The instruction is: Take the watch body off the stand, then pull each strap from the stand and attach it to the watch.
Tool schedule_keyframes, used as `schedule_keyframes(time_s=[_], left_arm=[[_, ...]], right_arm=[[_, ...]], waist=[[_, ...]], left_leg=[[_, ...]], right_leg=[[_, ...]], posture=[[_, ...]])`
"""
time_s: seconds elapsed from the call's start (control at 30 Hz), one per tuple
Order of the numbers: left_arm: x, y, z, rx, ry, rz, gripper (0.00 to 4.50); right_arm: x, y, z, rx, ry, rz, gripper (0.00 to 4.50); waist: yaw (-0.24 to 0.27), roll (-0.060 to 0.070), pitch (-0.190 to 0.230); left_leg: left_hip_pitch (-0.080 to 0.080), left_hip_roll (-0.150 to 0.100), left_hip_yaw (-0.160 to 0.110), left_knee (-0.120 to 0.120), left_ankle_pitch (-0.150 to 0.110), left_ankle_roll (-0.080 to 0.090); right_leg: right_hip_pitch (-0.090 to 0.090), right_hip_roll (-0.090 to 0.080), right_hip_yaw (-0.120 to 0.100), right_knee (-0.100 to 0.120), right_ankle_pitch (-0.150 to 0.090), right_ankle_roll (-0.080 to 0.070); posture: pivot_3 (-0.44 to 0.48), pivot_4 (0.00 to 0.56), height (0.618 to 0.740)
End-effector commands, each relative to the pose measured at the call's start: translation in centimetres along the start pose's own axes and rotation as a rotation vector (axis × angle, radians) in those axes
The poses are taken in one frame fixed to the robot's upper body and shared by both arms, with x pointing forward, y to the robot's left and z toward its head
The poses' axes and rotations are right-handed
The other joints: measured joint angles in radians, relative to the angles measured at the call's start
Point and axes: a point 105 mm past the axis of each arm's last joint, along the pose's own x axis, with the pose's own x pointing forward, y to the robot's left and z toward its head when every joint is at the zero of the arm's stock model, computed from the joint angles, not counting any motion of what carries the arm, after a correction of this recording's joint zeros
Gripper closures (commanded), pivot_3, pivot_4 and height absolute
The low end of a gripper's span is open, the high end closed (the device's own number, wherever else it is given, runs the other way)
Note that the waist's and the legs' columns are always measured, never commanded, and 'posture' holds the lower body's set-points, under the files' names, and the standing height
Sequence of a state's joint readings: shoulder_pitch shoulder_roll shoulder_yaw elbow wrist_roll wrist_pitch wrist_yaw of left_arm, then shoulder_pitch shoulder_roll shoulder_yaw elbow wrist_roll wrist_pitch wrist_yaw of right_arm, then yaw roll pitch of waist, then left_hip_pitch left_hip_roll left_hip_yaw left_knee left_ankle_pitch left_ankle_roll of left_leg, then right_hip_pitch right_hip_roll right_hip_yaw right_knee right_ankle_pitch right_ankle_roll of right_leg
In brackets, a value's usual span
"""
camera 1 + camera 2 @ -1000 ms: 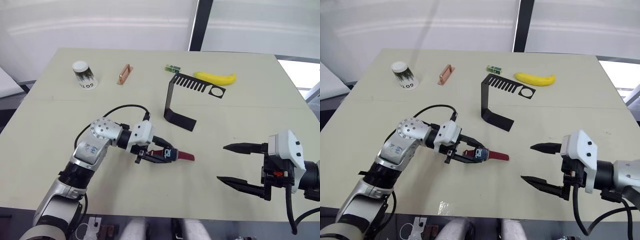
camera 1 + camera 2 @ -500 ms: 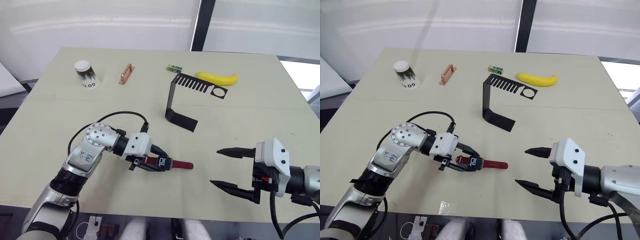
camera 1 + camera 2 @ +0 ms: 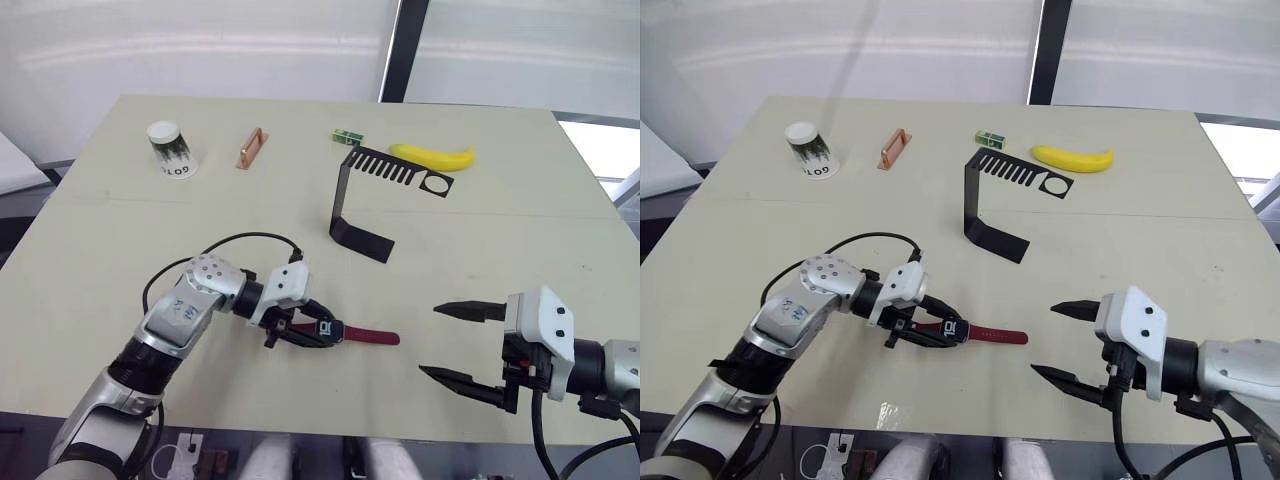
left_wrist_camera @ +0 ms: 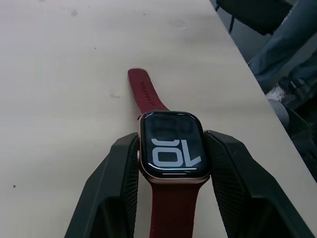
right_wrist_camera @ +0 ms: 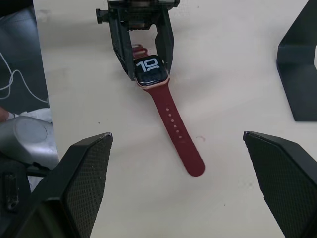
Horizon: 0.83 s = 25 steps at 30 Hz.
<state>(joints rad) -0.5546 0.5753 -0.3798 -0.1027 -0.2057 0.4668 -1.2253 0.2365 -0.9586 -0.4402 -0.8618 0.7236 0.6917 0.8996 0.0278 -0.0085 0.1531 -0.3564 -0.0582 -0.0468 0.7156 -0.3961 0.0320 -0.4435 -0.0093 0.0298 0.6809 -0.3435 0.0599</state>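
Watch body (image 4: 171, 144) sits clamped between the two fingers of my left hand (image 3: 305, 331), low over the counter (image 3: 120, 240), screen up and lit. Both straps are joined to it: one maroon strap (image 3: 372, 337) lies flat on the counter toward my right side, the other strap (image 4: 171, 213) runs back between my fingers. My right hand (image 3: 462, 344) is wide open and holds nothing, near the front edge. The stand (image 3: 360, 195) stands farther back, beside a banana (image 3: 430, 156).
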Motion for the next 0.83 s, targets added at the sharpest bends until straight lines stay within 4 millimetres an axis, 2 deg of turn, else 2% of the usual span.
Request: schedule_keyframes(time_s=[0.03,0.07,0.13,0.17,0.2,0.27,0.33,0.47,0.53,0.6,0.77,0.83], left_arm=[[0.7,-0.2,-0.8,0.020,0.038,0.009,2.92],[0.7,-0.2,-0.8,0.012,0.032,0.011,2.92],[0.6,-0.1,-0.9,0.001,0.027,0.009,1.89],[0.4,0.0,-1.0,-0.002,0.025,0.016,1.60],[0.2,0.1,-1.1,-0.002,0.026,0.027,1.08],[-1.3,0.2,-0.8,-0.030,-0.003,0.045,0.04],[-3.4,0.1,-0.1,-0.066,-0.043,0.055,0.04],[-9.7,-1.9,1.7,-0.116,-0.128,0.031,0.04],[-13.4,-2.4,1.9,-0.135,-0.104,0.093,0.04],[-16.1,-2.6,2.0,-0.131,-0.063,0.173,0.04],[-19.5,-4.0,0.8,-0.150,0.022,0.258,0.04],[-19.9,-4.3,0.7,-0.131,0.024,0.270,0.04]], right_arm=[[0.0,0.3,0.3,-0.049,0.004,0.004,0.01],[-0.1,0.2,0.2,-0.050,0.007,0.002,0.01],[-0.1,0.0,0.1,-0.052,0.013,-0.002,0.00],[-0.1,-0.1,0.0,-0.053,0.016,-0.003,0.00],[-0.2,-0.3,-0.1,-0.053,0.018,-0.004,0.00],[-0.3,-0.6,-0.2,-0.056,0.024,-0.008,0.00],[-0.8,-1.0,-0.4,-0.052,0.030,-0.014,0.00],[-2.7,-1.7,-0.4,0.000,0.022,-0.017,0.00],[-3.9,-1.8,-0.3,0.015,0.031,-0.010,0.00],[-5.1,-1.9,-0.5,0.028,0.049,0.001,0.00],[-6.7,-2.3,-0.4,0.036,0.067,0.009,0.00],[-7.1,-2.5,-0.4,0.032,0.066,0.002,0.00]], waist=[[-0.001,0.000,0.000],[-0.001,0.000,0.000],[-0.001,0.000,0.000],[-0.001,0.000,0.000],[-0.001,0.000,0.000],[-0.001,0.000,0.000],[-0.003,0.000,0.000],[-0.004,0.000,0.000],[-0.002,0.000,0.000],[-0.001,0.000,0.000],[0.001,0.001,0.001],[0.000,0.001,0.001]], left_leg=[[0.000,0.000,0.000,0.000,0.000,0.000],[0.000,0.000,0.000,0.000,0.000,0.000],[0.000,0.000,0.000,0.000,0.000,0.000],[0.000,0.000,0.000,0.000,0.000,0.000],[0.000,0.000,0.000,0.000,0.000,0.000],[0.000,0.000,0.000,0.000,0.000,0.000],[0.000,0.000,0.000,0.000,0.000,0.000],[0.000,0.001,0.000,0.000,0.000,0.000],[0.000,0.000,0.000,0.000,0.000,0.000],[0.000,0.000,0.000,-0.001,0.000,0.000],[0.005,0.001,-0.001,-0.003,-0.001,0.002],[0.005,0.001,-0.001,-0.003,-0.001,0.002]], right_leg=[[0.000,0.000,0.000,0.000,0.000,0.000],[0.000,0.000,0.000,0.000,0.000,0.000],[0.000,0.000,0.000,0.000,0.000,0.000],[0.000,0.000,0.000,0.000,0.000,0.000],[0.000,0.000,0.000,0.000,0.000,0.000],[0.000,0.000,0.000,0.000,0.000,0.000],[0.000,0.000,0.000,0.000,0.000,0.000],[-0.001,0.000,0.000,0.001,0.000,0.000],[0.000,0.000,0.000,-0.001,0.000,0.000],[0.001,0.000,-0.001,-0.001,0.000,0.000],[0.007,0.000,-0.001,-0.006,0.000,0.000],[0.007,0.000,-0.001,-0.006,0.000,0.000]], posture=[[0.000,0.150,0.740],[0.000,0.150,0.740],[0.000,0.150,0.740],[0.000,0.150,0.740],[0.000,0.150,0.740],[0.000,0.150,0.740],[0.000,0.150,0.740],[0.000,0.150,0.740],[0.000,0.150,0.740],[0.000,0.150,0.740],[0.000,0.150,0.740],[0.000,0.150,0.740]])
